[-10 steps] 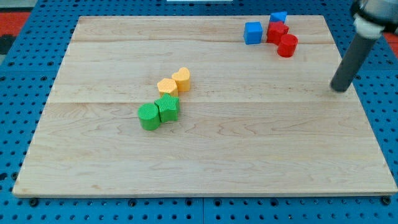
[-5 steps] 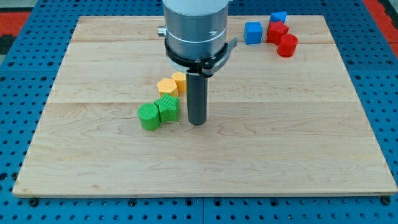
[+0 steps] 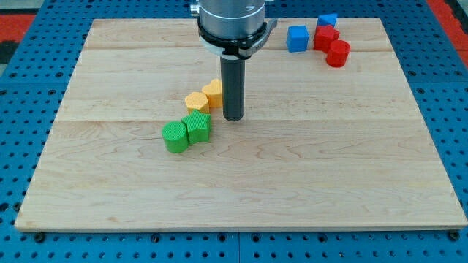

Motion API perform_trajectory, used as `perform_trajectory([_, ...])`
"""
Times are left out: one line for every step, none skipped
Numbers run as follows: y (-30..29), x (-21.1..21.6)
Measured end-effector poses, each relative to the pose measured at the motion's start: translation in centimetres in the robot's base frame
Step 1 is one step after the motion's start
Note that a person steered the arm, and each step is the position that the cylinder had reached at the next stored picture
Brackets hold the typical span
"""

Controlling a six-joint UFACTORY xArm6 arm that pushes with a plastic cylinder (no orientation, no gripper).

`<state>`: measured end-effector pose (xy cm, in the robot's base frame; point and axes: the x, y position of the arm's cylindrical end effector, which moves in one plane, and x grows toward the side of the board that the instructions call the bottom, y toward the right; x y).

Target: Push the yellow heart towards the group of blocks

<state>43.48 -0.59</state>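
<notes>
The yellow heart (image 3: 213,93) stands near the middle of the wooden board (image 3: 307,161), touching a second yellow block (image 3: 197,101) at its lower left. Below them a green block (image 3: 197,127) and a green cylinder (image 3: 175,137) stand together, so these form one group. My tip (image 3: 232,117) rests on the board just to the right of the yellow heart and slightly lower, close to it; contact cannot be told. The rod partly hides the heart's right edge.
At the view's top right stand a blue cube, a blue triangular block and two red blocks (image 3: 326,37) (image 3: 338,53), close together. The board lies on a blue pegboard surface (image 3: 29,146).
The arm came in from the far right to the board's middle. Over the last half second my tip moved up the view, from beside the green block to beside the yellow heart. No block has visibly moved.
</notes>
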Motion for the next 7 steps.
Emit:
perform_trajectory([0.9, -4.7])
perform_trajectory([-1.3, -9.2])
perform_trajectory([-8.5, -10.6])
perform_trajectory([-6.5, -3.9])
perform_trajectory([6.2, -3.8])
perform_trajectory([16.5, -4.3])
perform_trajectory([12.5, -4.3])
